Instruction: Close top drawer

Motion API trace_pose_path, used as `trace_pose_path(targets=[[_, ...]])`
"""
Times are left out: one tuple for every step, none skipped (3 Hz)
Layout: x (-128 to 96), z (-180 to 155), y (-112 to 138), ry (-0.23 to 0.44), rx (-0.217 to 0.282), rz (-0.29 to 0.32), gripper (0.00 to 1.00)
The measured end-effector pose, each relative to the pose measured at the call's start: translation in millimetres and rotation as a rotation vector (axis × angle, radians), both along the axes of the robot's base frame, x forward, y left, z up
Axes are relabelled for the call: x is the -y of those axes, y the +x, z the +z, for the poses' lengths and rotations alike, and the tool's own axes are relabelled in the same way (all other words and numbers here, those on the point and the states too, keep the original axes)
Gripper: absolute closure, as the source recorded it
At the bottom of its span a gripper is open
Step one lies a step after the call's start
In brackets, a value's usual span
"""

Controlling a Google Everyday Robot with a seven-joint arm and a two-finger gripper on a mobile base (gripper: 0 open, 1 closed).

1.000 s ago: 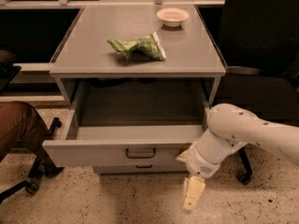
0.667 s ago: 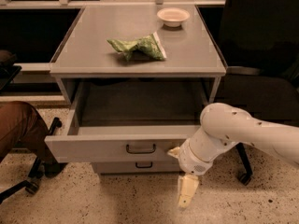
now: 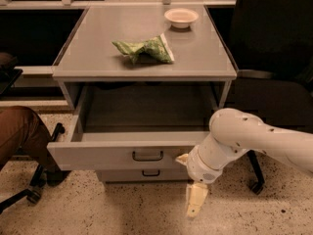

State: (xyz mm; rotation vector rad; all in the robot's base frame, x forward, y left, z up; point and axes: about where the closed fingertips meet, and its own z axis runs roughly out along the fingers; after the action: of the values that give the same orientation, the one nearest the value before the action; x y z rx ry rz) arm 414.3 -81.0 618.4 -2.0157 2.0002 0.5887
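The top drawer point(image 3: 112, 155) is pulled far out of the grey cabinet point(image 3: 98, 67). It is a deep grey tray and looks empty, with a small dark bar handle point(image 3: 147, 155) centred on its flat front. My gripper point(image 3: 191, 187) hangs at the end of the white arm point(image 3: 254, 136), just in front of the right end of the drawer's front panel, below and to the right of the handle. It is close to the panel, but contact cannot be made out.
A lower drawer front point(image 3: 149, 174) sits shut under the open one. A green crumpled bag point(image 3: 144, 48) and a white bowl point(image 3: 181, 17) lie on the cabinet top. A person's leg point(image 3: 17, 131) and chair wheels point(image 3: 41, 180) are at the left. A black chair point(image 3: 274, 82) stands at the right.
My arm and gripper have moved left along the drawer front, closer to its right end. The drawer is a little less far out than before.
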Motion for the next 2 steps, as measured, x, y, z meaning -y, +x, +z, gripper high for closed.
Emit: trace_pose_path(targets=[[-2.9, 5.6, 39.4, -0.012, 0.093, -0.021, 0.00], [-2.8, 5.8, 39.8, -0.013, 0.095, -0.022, 0.00]])
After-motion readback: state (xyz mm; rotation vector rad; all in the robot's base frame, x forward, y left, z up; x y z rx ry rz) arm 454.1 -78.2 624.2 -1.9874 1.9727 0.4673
